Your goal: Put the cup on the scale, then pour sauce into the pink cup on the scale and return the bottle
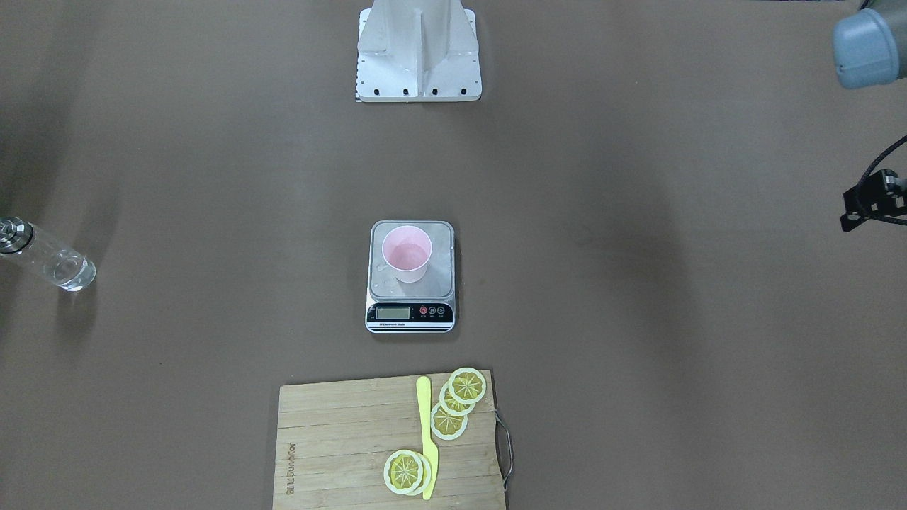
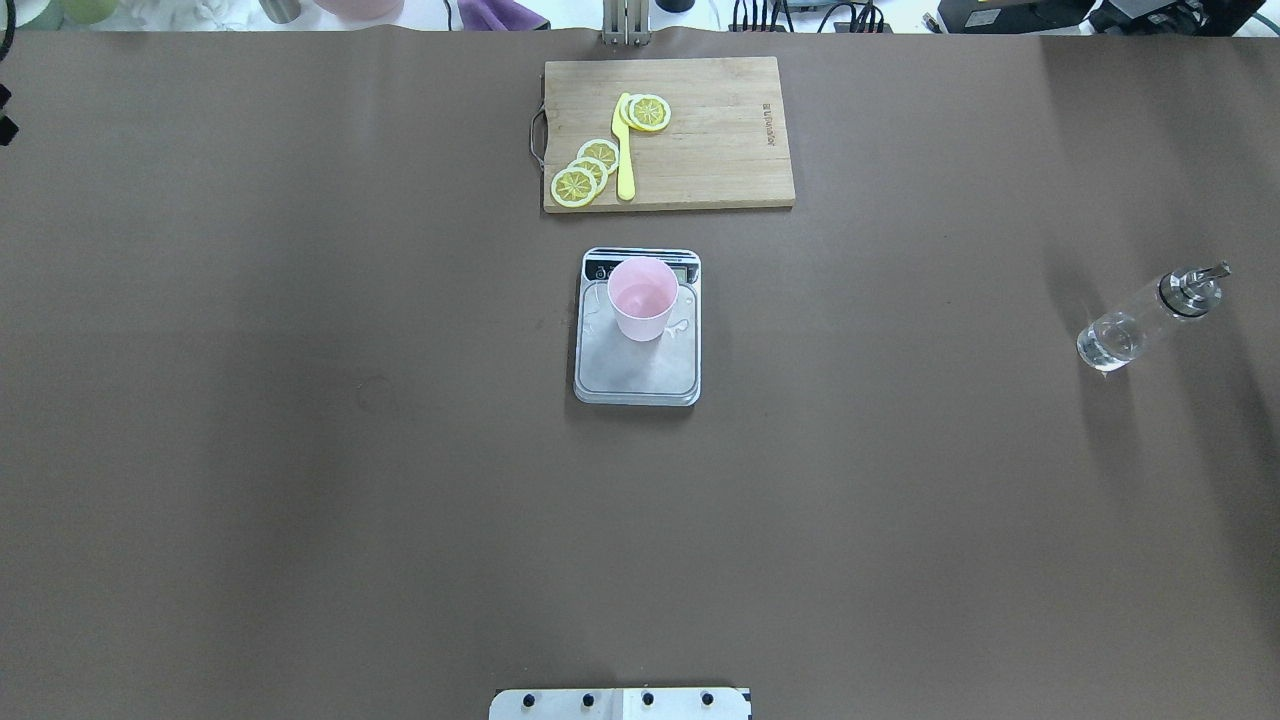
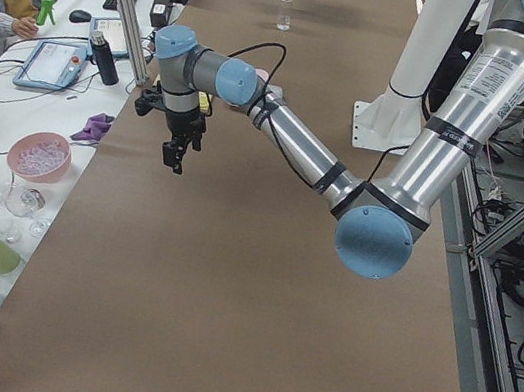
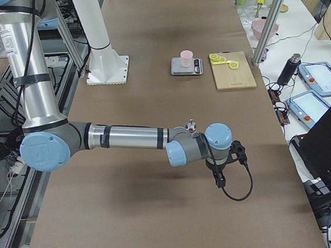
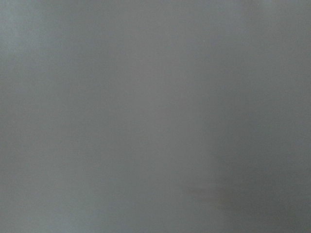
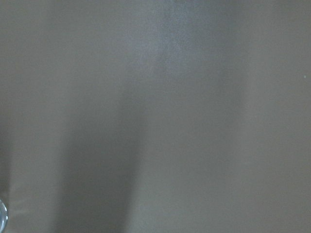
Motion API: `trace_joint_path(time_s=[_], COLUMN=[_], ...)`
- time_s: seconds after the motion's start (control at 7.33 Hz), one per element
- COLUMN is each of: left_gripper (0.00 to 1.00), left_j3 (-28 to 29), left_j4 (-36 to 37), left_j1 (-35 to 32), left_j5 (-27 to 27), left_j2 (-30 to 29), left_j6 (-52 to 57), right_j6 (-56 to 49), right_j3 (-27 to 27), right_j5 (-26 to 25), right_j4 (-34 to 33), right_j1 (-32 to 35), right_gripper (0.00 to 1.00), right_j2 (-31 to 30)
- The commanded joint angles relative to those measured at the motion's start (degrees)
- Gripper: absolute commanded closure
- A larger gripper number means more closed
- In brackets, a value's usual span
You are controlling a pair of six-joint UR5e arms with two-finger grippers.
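The cup (image 2: pixel 642 298) sits on the scale (image 2: pixel 637 375), near its display end; the bottle (image 2: pixel 1140 322) stands on the counter (image 2: pixel 300 450), well off the scale's robot-right side; left pincer (image 3: pixel 176 153) and right pincer (image 4: pixel 220 180): cannot tell whether apart or together.

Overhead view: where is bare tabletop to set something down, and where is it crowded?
Bare: the wide stretch left of the scale, the one between scale and bottle, and the span from scale to robot base. Crowded: centre line, cup on scale, cutting board just beyond.
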Motion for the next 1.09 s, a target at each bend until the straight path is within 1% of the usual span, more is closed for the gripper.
trace_joint_path(time_s=[0.0, 0.14, 0.27, 0.41, 0.55, 0.68, 0.82, 0.95], left_gripper=[0.03, 0.02, 0.02, 0.02, 0.02, 0.02, 0.02, 0.02], left_j3=[8.9, 14.7, 19.5, 21.7, 22.3, 22.1, 21.0, 19.6], left_j4=[-0.8, -3.4, -8.4, -13.1, -17.3, -20.1, -20.9, -20.6], left_j1=[-7.2, -10.5, -12.3, -13.1, -15.1, -15.3, -15.2, -15.2], left_j5=[0.0, 0.0, -0.1, -0.1, 0.6, 0.0, 0.1, 0.1], left_j2=[0.8, 0.8, 2.6, 6.0, 10.3, 12.1, 12.4, 12.6], left_j6=[15.9, 21.8, 23.3, 22.6, 21.8, 18.4, 13.7, 12.9], right_j6=[-8.6, -8.6, -8.6, -8.6, -8.6, -8.6, -8.6, -8.6], right_j3=[5.0, 7.7, 10.5, 12.0, 14.0, 14.4, 14.3, 14.4], right_j5=[-1.1, -1.1, -1.8, -2.1, -2.3, -2.3, -2.5, -2.7], right_j4=[-10.1, -10.1, -10.2, -11.7, -14.2, -15.2, -15.2, -15.2], right_j1=[3.0, 3.0, 2.9, 2.9, 3.0, 3.0, 3.0, 3.0], right_gripper=[0.0, 0.0, 0.0, 0.0, 0.0, 0.0, 0.0, 0.0], right_j2=[-1.1, -3.8, -6.3, -7.6, -7.7, -7.6, -7.6, -8.0])
